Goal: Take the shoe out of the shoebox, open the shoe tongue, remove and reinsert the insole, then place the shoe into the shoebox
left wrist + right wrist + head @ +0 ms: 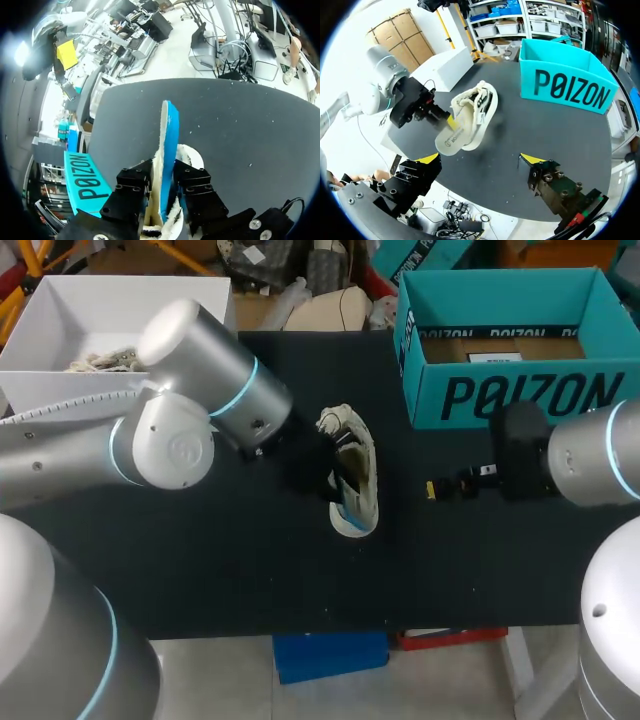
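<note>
Shoe [358, 472] stood upright near the middle of the dark counter [200, 570], well apart from the teal shoebox [510, 400], which stood open at the far right corner. A white box [100, 310] sat at the far left corner. Bare counter stretched all along the near edge and between the shoe and the shoebox.

The left pincer [164, 174] was pinching the insole [168, 140], one black finger pressed against each face. The insole stood on edge ahead of those fingers, thin and flat, with a white foam rim and a bright blue face. Both wrist views showed this grip. From overhead the left arm's wrist covered the pincer, and just a strip of blue showed at the shoe's opening.

The right wrist view gave the shoe's other side: the insole's pale, smooth face turned towards the camera, with cream laces bunched at the far end, and a yellow tip of the left pincer against the insole.

The right pincer [480, 160] hung spread wide with nothing between its fingers, over open counter to the right of the shoe and in front of the shoebox.
</note>
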{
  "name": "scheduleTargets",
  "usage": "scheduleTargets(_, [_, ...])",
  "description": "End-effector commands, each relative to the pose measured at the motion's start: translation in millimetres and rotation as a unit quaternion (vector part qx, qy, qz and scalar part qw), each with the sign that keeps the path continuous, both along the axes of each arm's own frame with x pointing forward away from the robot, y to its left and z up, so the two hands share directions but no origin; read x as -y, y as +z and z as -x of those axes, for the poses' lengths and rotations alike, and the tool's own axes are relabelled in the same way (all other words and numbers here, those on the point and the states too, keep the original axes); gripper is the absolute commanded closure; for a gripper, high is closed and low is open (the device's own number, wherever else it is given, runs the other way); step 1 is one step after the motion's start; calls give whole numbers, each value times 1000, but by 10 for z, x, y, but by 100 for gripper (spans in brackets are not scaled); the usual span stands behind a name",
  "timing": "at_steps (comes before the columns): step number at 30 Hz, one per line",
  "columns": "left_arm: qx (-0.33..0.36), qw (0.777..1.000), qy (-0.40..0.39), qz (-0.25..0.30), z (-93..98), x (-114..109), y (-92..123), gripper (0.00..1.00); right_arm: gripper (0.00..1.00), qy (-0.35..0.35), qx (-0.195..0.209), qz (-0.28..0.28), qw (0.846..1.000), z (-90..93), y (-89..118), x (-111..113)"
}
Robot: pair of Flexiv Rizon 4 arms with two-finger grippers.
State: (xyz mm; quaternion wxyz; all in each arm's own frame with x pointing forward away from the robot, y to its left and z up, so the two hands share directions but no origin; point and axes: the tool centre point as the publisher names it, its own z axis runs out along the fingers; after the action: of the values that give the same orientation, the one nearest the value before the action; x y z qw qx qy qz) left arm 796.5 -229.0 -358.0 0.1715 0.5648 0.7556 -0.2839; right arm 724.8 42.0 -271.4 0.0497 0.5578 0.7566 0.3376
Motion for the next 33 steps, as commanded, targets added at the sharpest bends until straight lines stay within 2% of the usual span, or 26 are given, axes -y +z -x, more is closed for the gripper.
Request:
scheduleTargets(1, [-1,1000,-6,4,135,-46,60,83,0,1,-1,0,1000,5,5,0])
scheduleTargets(6, [-10,1000,-16,13,269,-34,86,90,0,1,-1,0,1000,5,5,0])
scheduleTargets(7, [-12,1000,-16,13,279,-36,82,100,0,1,-1,0,1000,5,5,0])
scheduleTargets(12, [-21,1000,-11,14,258,-51,16,100,0,1,-1,0,1000,5,5,0])
scheduleTargets(33, [12,999,29,16,-161,-15,-128,100,0,1,-1,0,1000,5,5,0])
